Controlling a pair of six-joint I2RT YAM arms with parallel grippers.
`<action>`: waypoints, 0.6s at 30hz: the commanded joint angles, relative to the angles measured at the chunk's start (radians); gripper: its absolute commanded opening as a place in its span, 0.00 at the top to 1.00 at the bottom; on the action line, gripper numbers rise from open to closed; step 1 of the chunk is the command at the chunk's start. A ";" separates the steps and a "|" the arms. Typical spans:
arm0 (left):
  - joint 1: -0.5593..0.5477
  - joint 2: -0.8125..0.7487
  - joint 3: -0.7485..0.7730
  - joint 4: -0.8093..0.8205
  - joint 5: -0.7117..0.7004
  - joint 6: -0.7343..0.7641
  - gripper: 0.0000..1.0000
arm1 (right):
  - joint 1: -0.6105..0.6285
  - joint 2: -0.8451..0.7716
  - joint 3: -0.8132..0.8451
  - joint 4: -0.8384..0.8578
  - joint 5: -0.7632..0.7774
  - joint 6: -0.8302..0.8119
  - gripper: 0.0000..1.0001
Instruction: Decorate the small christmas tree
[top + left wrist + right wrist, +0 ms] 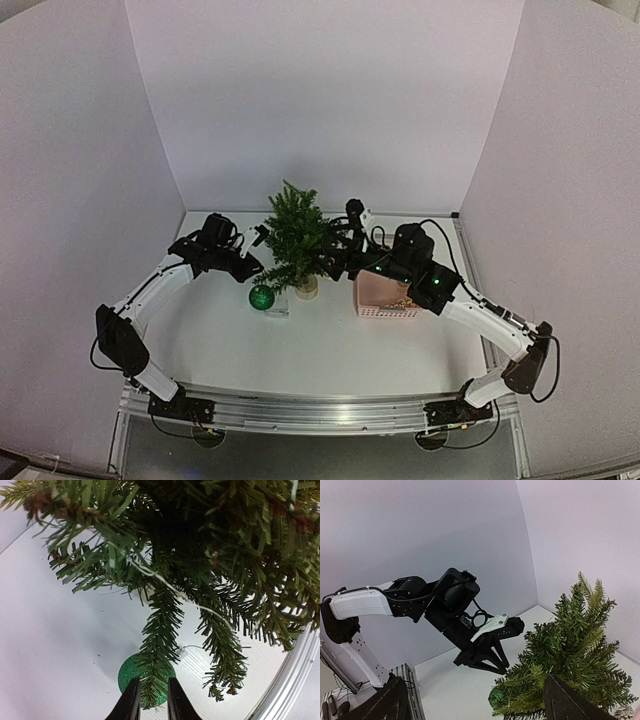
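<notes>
The small christmas tree [295, 232] stands mid-table on its pale round base [306, 288]. A glittery green ball [262, 297] is low at its left side; whether it hangs or rests on the table I cannot tell. My left gripper [151, 700] points at a drooping branch tip, its black fingers [131, 702] a narrow gap apart. The tip shows in that gap, with the ball [129, 672] just beyond. From the right wrist, the left gripper [501, 667] hovers over the tree's [570, 645] lower branches. My right gripper [475, 685] is wide open beside the tree, holding nothing.
A pink basket [388, 298] sits right of the tree, under the right arm. A thin white wire [165, 585] with a small clear bulb [181, 651] runs through the branches. White walls enclose the table on three sides. A metal rail [320, 410] lines the near edge.
</notes>
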 commanded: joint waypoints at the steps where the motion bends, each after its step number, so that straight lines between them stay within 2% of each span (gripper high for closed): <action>1: -0.003 -0.034 0.041 0.000 -0.022 0.049 0.80 | 0.005 -0.030 -0.004 0.028 0.006 -0.002 0.09; 8: -0.003 -0.042 0.050 0.009 -0.016 0.052 0.81 | 0.005 -0.027 -0.001 0.028 0.007 -0.005 0.08; 11: -0.001 -0.069 0.047 0.023 -0.002 0.060 0.76 | 0.004 -0.032 -0.012 0.027 0.031 0.001 0.08; 15: 0.000 -0.138 0.001 0.099 0.029 0.072 0.65 | 0.003 -0.049 -0.040 0.010 0.164 0.025 0.07; 18: 0.000 -0.189 -0.038 0.153 0.036 0.076 0.58 | -0.003 -0.071 -0.054 -0.040 0.334 0.045 0.05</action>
